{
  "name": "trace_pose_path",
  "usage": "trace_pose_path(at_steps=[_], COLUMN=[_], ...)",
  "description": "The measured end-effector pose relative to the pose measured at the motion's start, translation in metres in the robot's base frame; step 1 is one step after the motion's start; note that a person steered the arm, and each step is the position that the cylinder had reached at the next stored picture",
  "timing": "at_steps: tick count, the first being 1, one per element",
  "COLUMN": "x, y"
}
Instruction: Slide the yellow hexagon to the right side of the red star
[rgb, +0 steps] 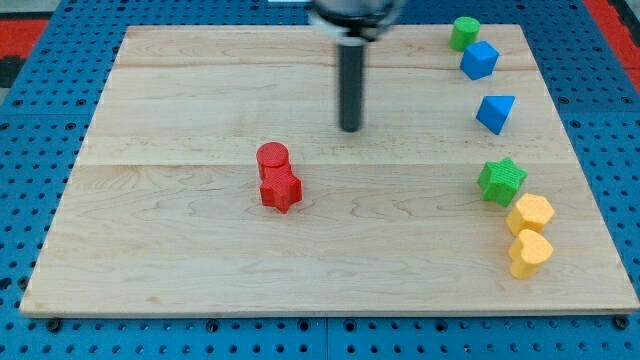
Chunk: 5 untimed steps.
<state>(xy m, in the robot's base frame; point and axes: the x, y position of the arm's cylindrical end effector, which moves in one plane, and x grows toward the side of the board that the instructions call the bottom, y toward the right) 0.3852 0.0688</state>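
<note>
Pale wooden boards are making up the table top (180, 250), which is lying on a blue pegboard (40, 60). Near the board's middle, slightly toward the view's left, the red star (281, 189) is sitting with a red cylinder (272, 157) touching it on the side toward the view's top. The yellow hexagon (530, 214) is resting near the right edge, toward the bottom right corner, well apart from the red star, with a yellow heart (529, 252) touching it just below and a green star (501, 181) pressing against it from above. Further up the right edge a blue triangular block (496, 113) is standing alone, and in the top right corner a blue cube (479, 60) is sitting against a green cylinder (464, 33). My tip (351, 129) is hanging at the end of the dark rod, toward the top edge near the centre, above and to the view's right of the red pair, touching no block and holding nothing, being a bare rod with no jaws to open or close
</note>
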Motion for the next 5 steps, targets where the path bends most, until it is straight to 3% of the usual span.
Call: trace_pose_path(at_steps=[1, 2, 3, 4, 5], x=[0.020, 0.023, 0.060, 0.128, 0.147], y=[0.028, 0.154, 0.242, 0.259, 0.178])
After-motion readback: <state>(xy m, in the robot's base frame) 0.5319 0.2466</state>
